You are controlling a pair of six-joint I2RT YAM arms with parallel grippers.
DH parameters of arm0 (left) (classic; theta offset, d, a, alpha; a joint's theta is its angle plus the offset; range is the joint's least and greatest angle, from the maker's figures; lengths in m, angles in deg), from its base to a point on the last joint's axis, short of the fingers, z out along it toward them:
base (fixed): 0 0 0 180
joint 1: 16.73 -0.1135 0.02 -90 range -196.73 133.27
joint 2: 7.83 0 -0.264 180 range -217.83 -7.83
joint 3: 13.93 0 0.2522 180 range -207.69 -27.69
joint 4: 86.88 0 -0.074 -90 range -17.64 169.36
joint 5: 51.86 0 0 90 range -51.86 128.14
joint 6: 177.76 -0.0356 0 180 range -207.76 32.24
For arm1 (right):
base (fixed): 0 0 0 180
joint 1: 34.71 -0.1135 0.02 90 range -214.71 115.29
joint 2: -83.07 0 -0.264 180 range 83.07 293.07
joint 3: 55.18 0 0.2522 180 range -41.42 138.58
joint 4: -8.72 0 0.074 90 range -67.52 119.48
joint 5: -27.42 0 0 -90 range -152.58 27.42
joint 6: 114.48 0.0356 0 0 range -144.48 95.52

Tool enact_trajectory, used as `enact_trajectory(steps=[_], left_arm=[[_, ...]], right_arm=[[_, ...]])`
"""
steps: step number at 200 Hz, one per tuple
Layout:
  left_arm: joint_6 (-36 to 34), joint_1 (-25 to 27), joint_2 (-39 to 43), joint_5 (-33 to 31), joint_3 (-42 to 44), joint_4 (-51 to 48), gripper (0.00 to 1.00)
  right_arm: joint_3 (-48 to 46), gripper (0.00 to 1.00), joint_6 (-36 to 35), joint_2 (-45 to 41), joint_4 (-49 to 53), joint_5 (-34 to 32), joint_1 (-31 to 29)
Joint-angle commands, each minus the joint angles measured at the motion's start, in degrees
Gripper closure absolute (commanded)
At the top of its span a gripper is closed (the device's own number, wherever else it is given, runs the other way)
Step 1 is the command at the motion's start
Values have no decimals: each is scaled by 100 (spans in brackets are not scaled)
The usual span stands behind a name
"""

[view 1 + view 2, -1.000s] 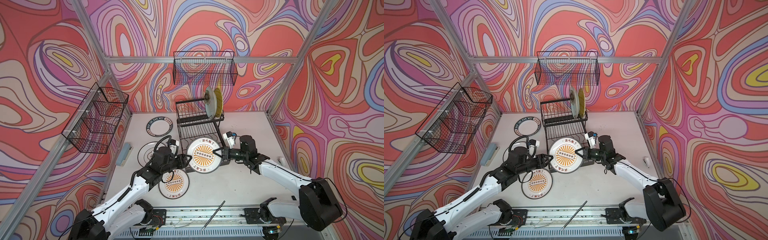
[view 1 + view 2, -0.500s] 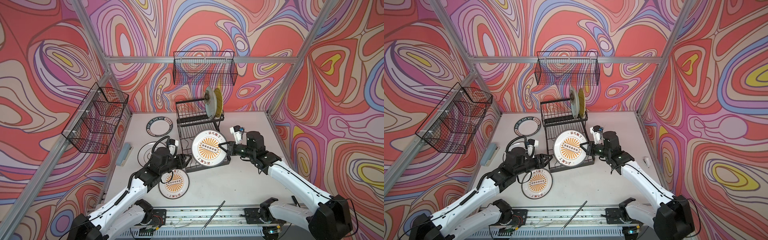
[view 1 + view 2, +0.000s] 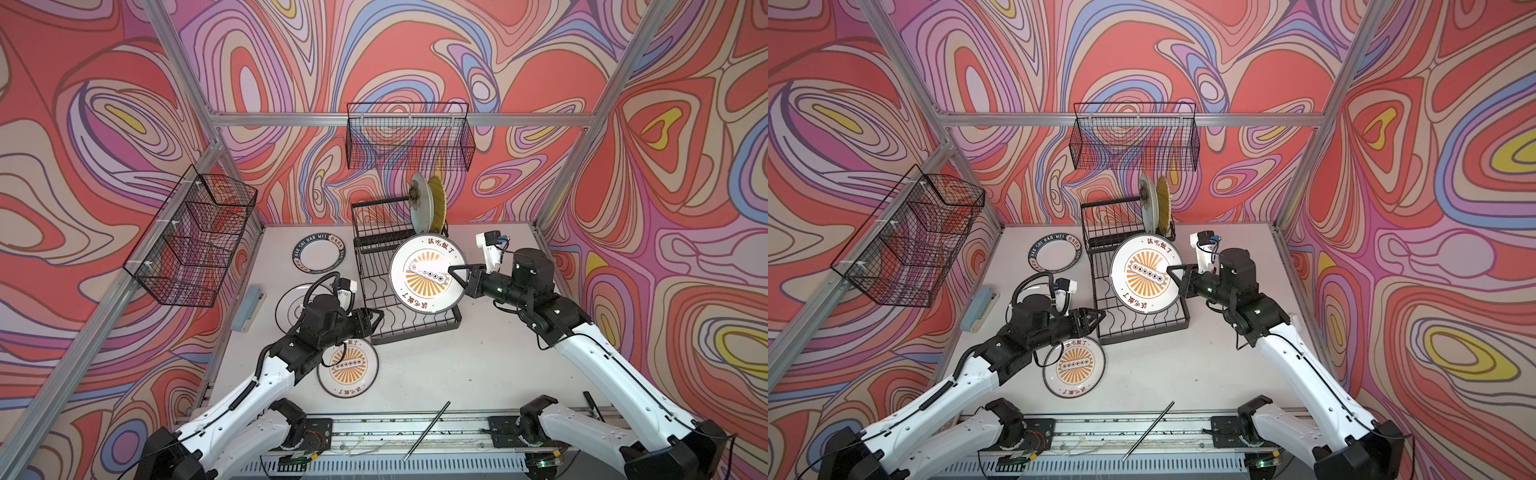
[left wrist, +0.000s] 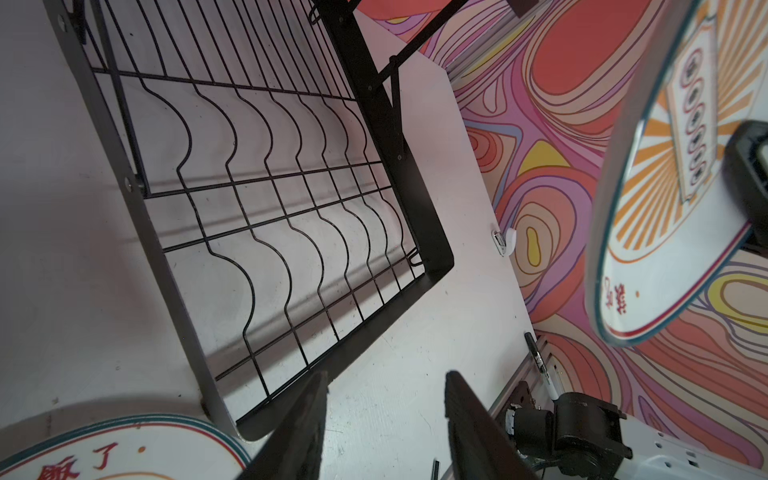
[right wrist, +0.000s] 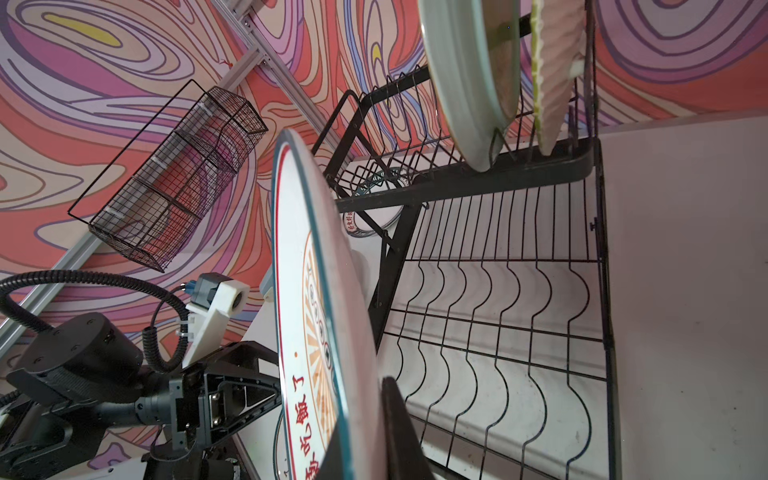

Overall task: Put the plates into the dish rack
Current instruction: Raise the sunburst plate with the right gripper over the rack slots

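The right fingers (image 3: pixel 454 269) are clamped on the 3 o'clock rim of a sunburst plate (image 3: pixel 415 286); the plate is tilted up on edge, raised over the lower tray of the dish rack (image 3: pixel 415 332), toward its 3 o'clock side; the left fingers (image 3: pixel 376 318) stand partly apart and hold nothing, just beside the rack's 7 o'clock corner; a second sunburst plate (image 3: pixel 349 368) lies flat on the desk (image 3: pixel 457 365) at the rack's 7 o'clock; the dark-ringed white plate (image 3: pixel 293 299) lies at 9 o'clock, partly hidden by the left arm; the black lettered-rim plate (image 3: pixel 318 253) lies at 10 o'clock; the pale green flowered plate (image 3: pixel 420 203) and the yellow plate (image 3: pixel 437 203) stand upright side by side in the upper tier, at its 3 o'clock end.
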Motion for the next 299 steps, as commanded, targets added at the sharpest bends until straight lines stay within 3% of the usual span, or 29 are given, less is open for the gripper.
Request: enact_trajectory(steps=[1, 91, 153, 217, 299], left_arm=[[-20, 31, 11, 57, -31, -46, 51], [43, 31, 1, 118, -117, -117, 51], [96, 31, 51, 121, -126, -168, 51], [149, 31, 59, 141, -134, -172, 51], [140, 49, 197, 87, -134, -290, 51]], right_arm=[[316, 100, -145, -90, -113, -220, -8], [1190, 100, -171, 394, -265, -632, -31], [1621, 100, -302, 617, -187, -1423, -300], [2172, 100, -688, 846, 5, -2558, -865], [3194, 100, -1603, 1745, 219, -5136, -2306]])
